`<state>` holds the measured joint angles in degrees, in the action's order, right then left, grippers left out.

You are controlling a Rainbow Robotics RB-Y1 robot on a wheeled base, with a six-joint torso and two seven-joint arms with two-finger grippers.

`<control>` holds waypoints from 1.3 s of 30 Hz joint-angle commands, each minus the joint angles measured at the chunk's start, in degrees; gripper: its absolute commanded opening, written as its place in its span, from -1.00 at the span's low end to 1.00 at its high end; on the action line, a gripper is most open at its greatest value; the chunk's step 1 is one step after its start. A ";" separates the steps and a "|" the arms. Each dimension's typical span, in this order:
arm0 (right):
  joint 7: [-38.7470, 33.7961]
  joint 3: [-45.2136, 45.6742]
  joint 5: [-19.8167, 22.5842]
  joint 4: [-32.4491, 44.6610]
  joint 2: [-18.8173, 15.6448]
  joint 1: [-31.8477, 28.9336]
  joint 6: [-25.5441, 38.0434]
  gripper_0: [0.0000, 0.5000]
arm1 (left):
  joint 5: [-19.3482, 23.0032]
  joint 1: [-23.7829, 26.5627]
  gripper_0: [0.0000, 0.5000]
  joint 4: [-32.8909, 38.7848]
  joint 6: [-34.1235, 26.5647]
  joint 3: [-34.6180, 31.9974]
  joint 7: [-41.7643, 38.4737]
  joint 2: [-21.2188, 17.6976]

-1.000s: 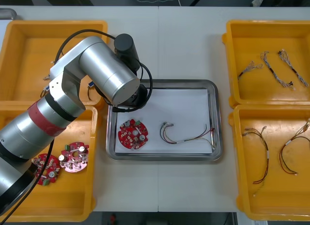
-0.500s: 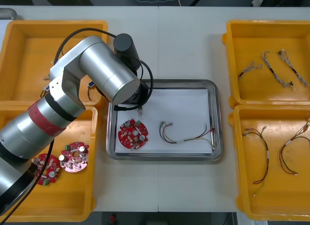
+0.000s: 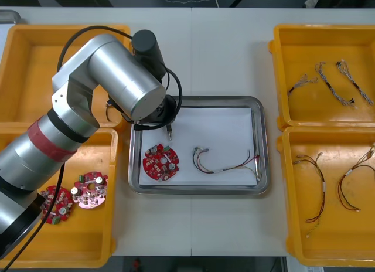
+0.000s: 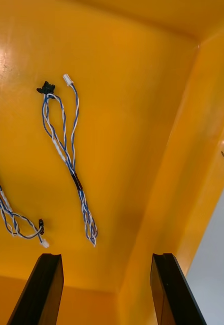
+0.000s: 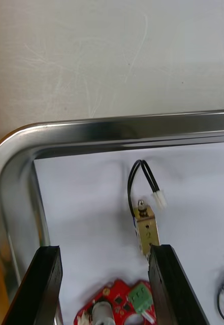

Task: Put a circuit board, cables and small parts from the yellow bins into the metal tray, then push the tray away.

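My left gripper (image 5: 105,287) stands open over the far-left corner of the metal tray (image 5: 117,127), nothing between its fingers. A small metal part (image 5: 147,229) with a looped black wire lies on the white liner just beyond one fingertip; in the front view this small metal part (image 3: 170,129) sits beside the left arm (image 3: 117,78). A round red circuit board (image 3: 161,162) and a red and yellow cable (image 3: 225,160) also lie in the tray (image 3: 262,149). My right gripper (image 4: 106,289) hangs open above twisted blue and white cables (image 4: 66,152) in a yellow bin.
Two more red circuit boards (image 3: 76,193) lie in the near-left bin (image 3: 114,225). Several cables (image 3: 334,84) lie in the far-right bin, and red and yellow cables (image 3: 319,184) in the near-right bin. The far-left bin (image 3: 23,78) is partly covered by the arm.
The left gripper has opened and let the small metal part down into the tray, then drawn back a little toward the far left. The right side is unchanged.
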<state>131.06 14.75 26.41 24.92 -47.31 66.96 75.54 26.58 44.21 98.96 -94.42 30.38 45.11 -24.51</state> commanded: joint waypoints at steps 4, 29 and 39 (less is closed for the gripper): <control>2.70 -0.51 -0.75 -2.33 1.78 2.74 -4.70 1.00 | 5.15 4.57 1.00 7.04 -7.00 -7.17 -2.30 -3.88; 2.35 1.51 -1.28 -3.74 5.65 -3.24 -15.59 1.00 | 22.73 6.68 1.00 -0.08 -9.55 -22.12 22.13 -21.99; 1.56 3.44 -1.10 -3.74 6.61 -5.61 -16.91 1.00 | 22.82 6.68 1.00 -10.19 -1.11 -22.12 34.52 -25.24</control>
<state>132.72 17.07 25.50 20.35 -41.20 62.14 59.66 48.90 48.29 90.67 -97.87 9.73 67.91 -46.88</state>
